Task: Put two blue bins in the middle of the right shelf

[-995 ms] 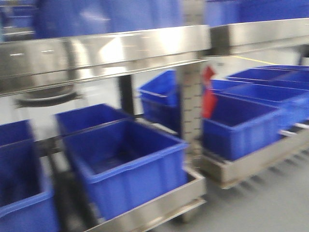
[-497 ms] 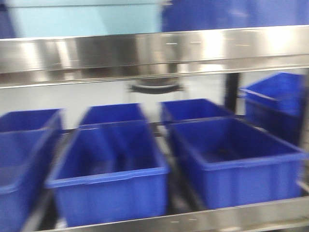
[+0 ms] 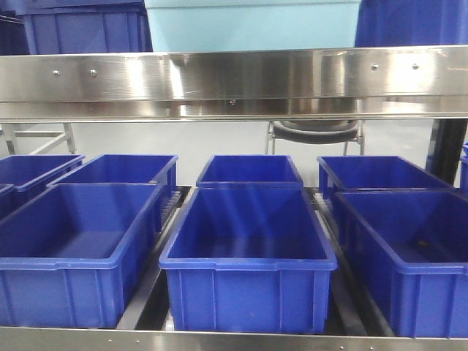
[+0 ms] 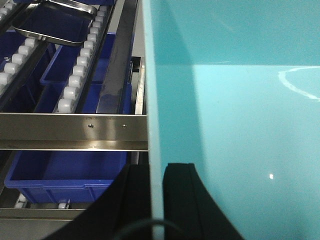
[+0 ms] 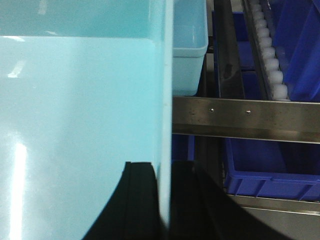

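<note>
Pale-blue bin [image 3: 252, 25] above the steel shelf rail [image 3: 234, 77]. Left gripper [image 4: 156, 172] and right gripper [image 5: 162, 170] each clamp narrow on a side wall. Dark-blue bins [image 3: 247, 248] line the shelf beneath.

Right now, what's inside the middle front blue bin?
Nothing visible: the middle front bin shows a bare blue floor. Its near wall hides the front strip of that floor.
</note>
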`<state>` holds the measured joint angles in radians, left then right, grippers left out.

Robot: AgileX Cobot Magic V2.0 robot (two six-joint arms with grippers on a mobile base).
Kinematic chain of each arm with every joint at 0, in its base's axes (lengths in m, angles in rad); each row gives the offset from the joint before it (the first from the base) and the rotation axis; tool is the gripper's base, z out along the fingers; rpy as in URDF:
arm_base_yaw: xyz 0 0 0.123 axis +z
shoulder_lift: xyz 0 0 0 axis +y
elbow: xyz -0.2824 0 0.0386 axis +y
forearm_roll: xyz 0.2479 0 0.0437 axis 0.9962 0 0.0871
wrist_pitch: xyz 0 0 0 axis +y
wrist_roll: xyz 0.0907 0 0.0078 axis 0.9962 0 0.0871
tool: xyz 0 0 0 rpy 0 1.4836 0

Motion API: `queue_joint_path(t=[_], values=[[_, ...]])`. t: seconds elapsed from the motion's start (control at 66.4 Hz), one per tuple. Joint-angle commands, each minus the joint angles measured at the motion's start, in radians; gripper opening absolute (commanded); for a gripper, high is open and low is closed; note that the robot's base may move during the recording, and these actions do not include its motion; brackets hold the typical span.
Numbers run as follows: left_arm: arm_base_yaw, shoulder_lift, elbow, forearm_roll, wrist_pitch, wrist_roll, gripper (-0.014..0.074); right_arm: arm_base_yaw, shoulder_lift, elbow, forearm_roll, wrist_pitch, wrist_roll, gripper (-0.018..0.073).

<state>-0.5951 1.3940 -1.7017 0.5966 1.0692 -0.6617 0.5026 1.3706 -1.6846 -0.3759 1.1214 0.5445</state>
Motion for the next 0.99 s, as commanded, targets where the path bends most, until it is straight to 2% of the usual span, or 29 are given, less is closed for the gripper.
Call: queue_joint_path(t=[0.0,0.979], values=[[-0.009,-0.011,-0.012,0.013,-0.048,0.003,-0.0111,0.0,-0.007,-0.014,-0.022,-0.031,-0.003,-0.0153],[-0.009,-0.011,-0.012,0.013,-0.048,0.003,-0.0111,0.0,-0.007,-0.014,-0.022,-0.031,-0.003,-0.0153]])
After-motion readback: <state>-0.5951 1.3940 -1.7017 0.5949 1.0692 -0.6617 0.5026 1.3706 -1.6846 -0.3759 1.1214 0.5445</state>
